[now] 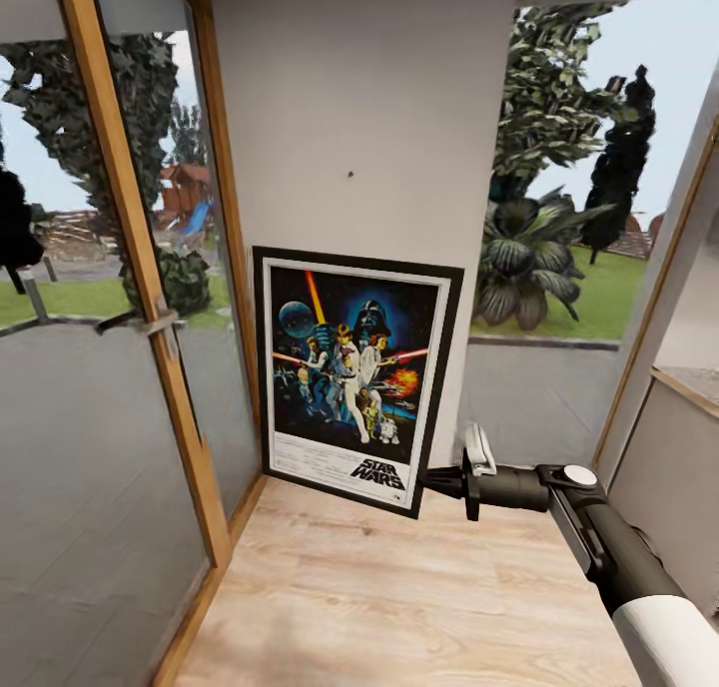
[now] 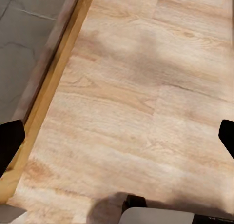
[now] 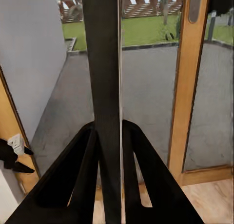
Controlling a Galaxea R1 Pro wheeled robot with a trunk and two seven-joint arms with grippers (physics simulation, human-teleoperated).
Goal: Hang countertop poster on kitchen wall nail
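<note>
Right claw [image 1: 431, 482] pinching lower right edge of black-framed Star Wars poster [image 1: 352, 372]; I hold it upright in the air in front of light grey wall, well below tiny dark nail [image 1: 351, 176]. Pickup done; lift and hang left. Left claw [image 2: 119, 136] spread, idle above pale wood floor [image 2: 146, 87].

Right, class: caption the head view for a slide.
Right gripper holds the poster by its edge, below the wall nail.

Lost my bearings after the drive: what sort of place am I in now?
Probably a room corner by glazed garden doors: light wood floor, plain grey wall carrying a nail, timber-framed glass door. The right gripper holds the poster in the air, clear of that wall.
</note>
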